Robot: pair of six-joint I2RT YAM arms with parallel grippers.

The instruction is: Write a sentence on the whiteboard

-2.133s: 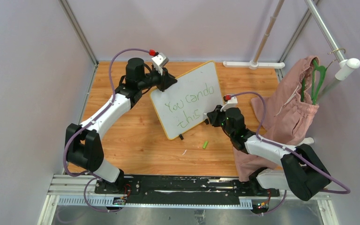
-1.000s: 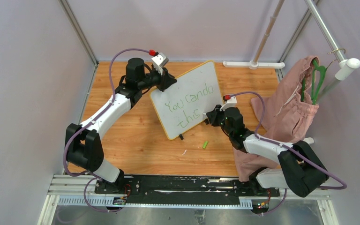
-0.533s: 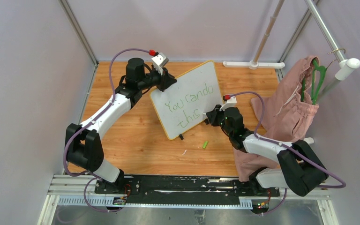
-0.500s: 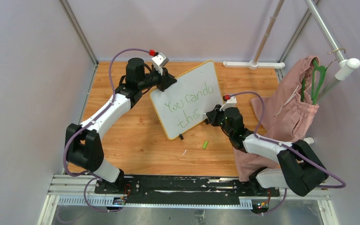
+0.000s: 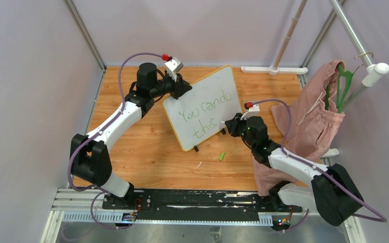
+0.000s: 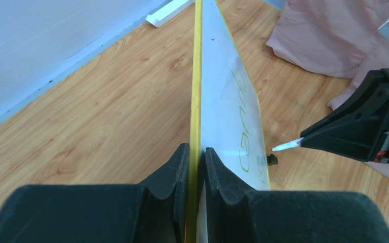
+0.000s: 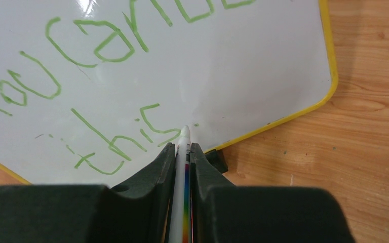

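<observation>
Withdrawing from the writing surface: the right gripper [image 5: 228, 124], jaws clamped on a white marker [image 7: 183, 139], has lifted slightly compared with half a second earlier, its elbow swinging outward. In the left wrist view the marker tip sits just off the board, not touching it, and in the right wrist view it lies beside a small green dot after "this". The whiteboard [image 5: 210, 83] stands at centre frame on the wooden table [image 5: 147, 152], its upper-left rim pinched between the closed jaws of the left gripper [image 6: 196, 152]. The sentence [image 5: 205, 112], "You can do this" in two green lines, reads complete. The lift-off probably marks the end of writing.
</observation>
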